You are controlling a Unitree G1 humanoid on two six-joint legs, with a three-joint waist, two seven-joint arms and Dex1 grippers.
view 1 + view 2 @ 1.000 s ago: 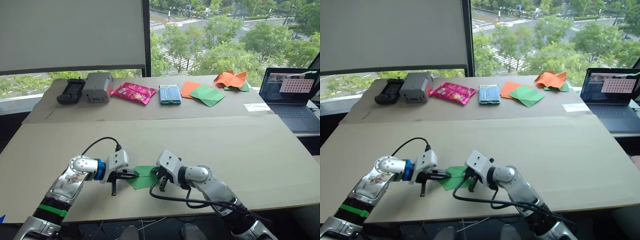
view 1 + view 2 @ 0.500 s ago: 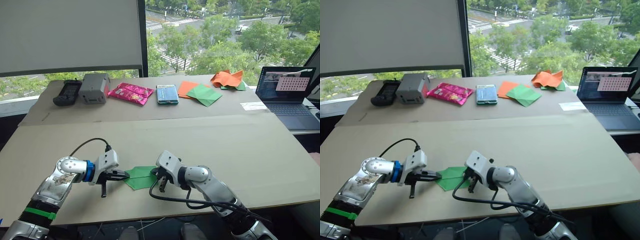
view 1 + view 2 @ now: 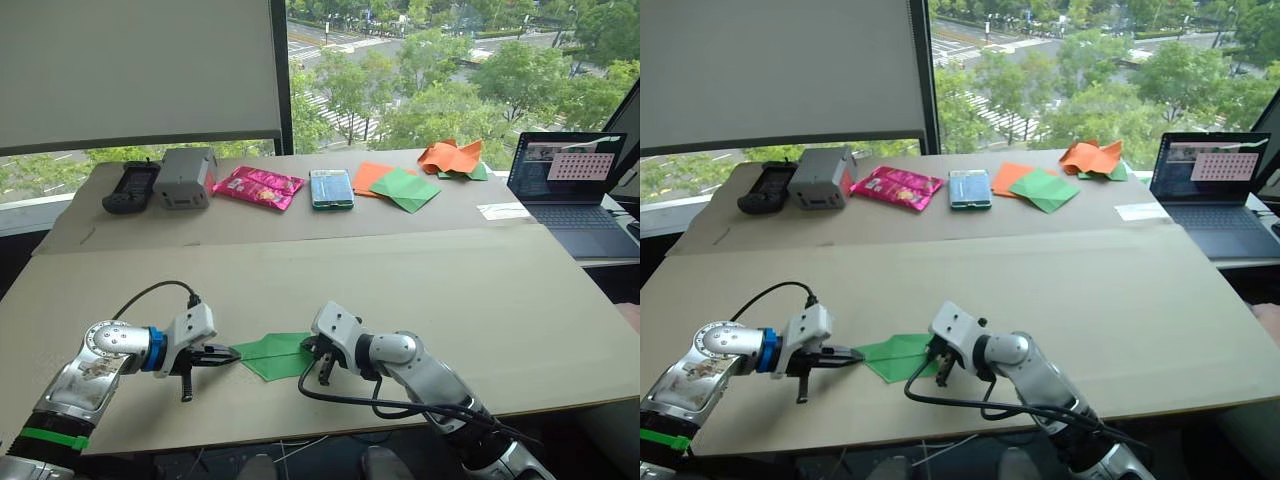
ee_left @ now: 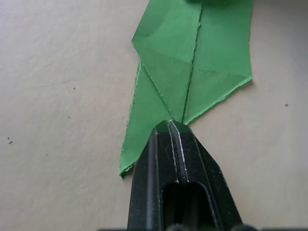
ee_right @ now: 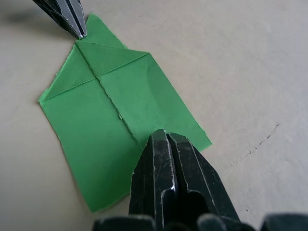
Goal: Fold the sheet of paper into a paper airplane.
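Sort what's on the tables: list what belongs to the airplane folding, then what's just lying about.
In the job:
- sheet of paper, green, partly folded
- left gripper at its pointed end
- right gripper at its other end

Lying about:
- orange and green sheets
- crumpled paper heap
- pink packet
- laptop

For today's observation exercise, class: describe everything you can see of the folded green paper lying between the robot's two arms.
The sheet of paper is thin and bright green, part-folded. It lies flat on the tan table near the front edge. Two corner flaps meet along a centre seam, making a point toward the robot's left; the other end is square. Its edges look slightly rough. The left tool is shut on the point, and the right tool presses on the square end.
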